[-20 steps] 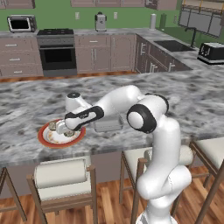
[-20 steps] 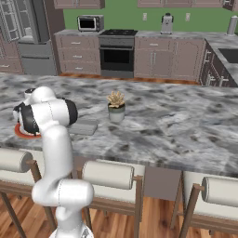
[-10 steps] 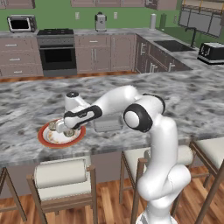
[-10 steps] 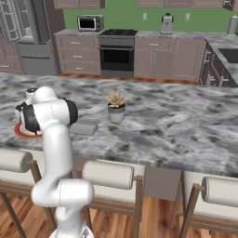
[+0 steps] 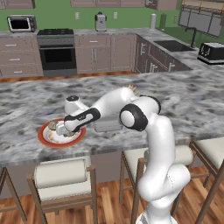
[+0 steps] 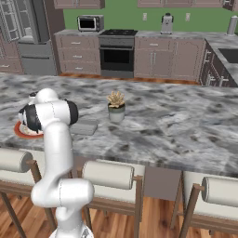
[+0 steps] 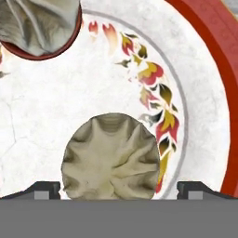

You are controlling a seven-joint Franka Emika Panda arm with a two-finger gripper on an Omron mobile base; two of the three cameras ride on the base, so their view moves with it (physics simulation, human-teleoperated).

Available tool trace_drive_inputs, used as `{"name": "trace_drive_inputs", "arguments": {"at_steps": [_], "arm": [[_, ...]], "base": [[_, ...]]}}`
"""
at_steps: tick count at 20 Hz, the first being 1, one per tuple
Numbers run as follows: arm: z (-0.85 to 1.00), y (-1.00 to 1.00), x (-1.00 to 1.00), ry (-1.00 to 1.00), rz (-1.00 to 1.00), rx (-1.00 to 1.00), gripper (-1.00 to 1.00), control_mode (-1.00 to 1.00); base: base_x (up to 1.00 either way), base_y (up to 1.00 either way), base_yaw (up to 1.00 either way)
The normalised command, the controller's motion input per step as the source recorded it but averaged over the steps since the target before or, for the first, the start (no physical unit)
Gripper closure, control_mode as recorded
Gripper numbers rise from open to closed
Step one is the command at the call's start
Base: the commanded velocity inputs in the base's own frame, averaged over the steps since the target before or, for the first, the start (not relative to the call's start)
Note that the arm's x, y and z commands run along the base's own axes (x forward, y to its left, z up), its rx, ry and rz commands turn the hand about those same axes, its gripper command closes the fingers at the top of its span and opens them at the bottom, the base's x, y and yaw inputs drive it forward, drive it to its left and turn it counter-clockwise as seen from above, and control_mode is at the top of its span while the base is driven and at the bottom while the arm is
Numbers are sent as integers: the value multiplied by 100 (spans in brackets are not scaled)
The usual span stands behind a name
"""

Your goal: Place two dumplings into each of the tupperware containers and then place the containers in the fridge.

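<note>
Now we have our claw [image 7: 119, 190] low over the red-rimmed plate [image 7: 204, 69], its two fingertips spread wide on either side of a pleated dumpling [image 7: 111, 155] that sits between them untouched; nothing is clamped yet. We judge this straddle to be deliberate: with the dumpling centred in the gap, closing should take it evenly instead of nudging it across the glazed plate. A second dumpling [image 7: 39, 23] lies further along the plate at the top of the hand view, so we count two there, and the left base view is too small to confirm more. From that view the plate rests near the front edge of the marble bench [image 5: 183, 100], with one grey tupperware container [image 5: 107, 125] just beside it under the forearm; a second container we cannot make out. A potted plant [image 6: 115, 106] stands near the container. The fridge [image 6: 21, 37] stands well apart, far left in the right base view.
</note>
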Motion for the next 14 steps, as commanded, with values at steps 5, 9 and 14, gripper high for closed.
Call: {"name": "trace_drive_inputs", "arguments": {"at_steps": [5,9,14], "arm": [[-8,5,5,0,0,0,-100,-100],[-4,9,9,0,0,0,100,-100],[0,1,1,0,0,0,100,-100]], "base": [[0,0,0],[0,0,0],[0,0,0]]}}
